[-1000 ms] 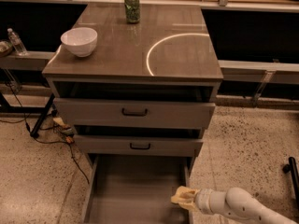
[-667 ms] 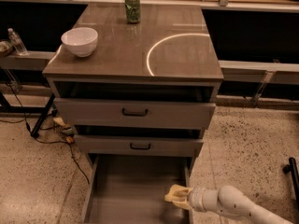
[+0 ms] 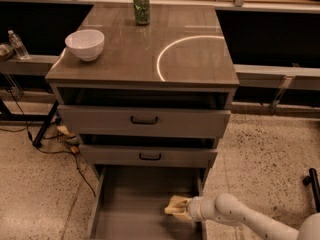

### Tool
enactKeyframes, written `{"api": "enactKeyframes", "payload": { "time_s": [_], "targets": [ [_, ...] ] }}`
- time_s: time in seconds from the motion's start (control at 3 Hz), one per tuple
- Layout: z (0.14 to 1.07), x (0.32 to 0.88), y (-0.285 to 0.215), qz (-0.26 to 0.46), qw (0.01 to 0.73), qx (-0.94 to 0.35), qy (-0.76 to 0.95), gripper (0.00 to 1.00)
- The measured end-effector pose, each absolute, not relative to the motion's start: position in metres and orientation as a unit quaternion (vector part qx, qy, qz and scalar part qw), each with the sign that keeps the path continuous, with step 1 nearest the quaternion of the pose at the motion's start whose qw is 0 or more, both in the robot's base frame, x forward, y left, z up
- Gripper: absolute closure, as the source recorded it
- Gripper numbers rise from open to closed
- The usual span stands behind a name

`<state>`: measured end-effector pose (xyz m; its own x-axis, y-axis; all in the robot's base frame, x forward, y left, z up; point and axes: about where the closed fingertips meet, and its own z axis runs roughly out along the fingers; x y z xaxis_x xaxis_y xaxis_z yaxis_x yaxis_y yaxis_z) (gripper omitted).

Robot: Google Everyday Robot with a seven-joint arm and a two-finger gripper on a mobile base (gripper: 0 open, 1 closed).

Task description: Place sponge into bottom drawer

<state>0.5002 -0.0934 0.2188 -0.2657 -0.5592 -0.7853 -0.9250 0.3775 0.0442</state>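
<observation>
The bottom drawer [image 3: 130,204] is pulled wide open below the cabinet, its grey floor showing. The pale-yellow sponge [image 3: 176,206] is over the drawer's right side, near the right wall. My gripper [image 3: 183,209] reaches in from the lower right on a white arm and is shut on the sponge. Whether the sponge touches the drawer floor cannot be told.
The two upper drawers [image 3: 144,120] with black handles stand slightly open. On the cabinet top are a white bowl [image 3: 85,44] at the left and a green can [image 3: 141,7] at the back. Cables [image 3: 60,144] lie on the floor to the left.
My gripper has carried the sponge to the left, from the drawer's right edge to over the drawer floor.
</observation>
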Motion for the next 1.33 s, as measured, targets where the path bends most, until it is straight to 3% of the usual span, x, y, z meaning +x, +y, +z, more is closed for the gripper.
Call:
{"api": "enactKeyframes", "payload": {
  "time_s": [0.33,0.67,1.33],
  "targets": [
    [0.198,0.509,-0.064,0.269,0.350,-0.510,0.739,1.00],
    [0.186,0.515,-0.033,0.283,0.356,-0.520,0.723,0.88],
    [0.177,0.518,0.007,0.307,0.366,-0.525,0.704,0.41]
  ]
}}
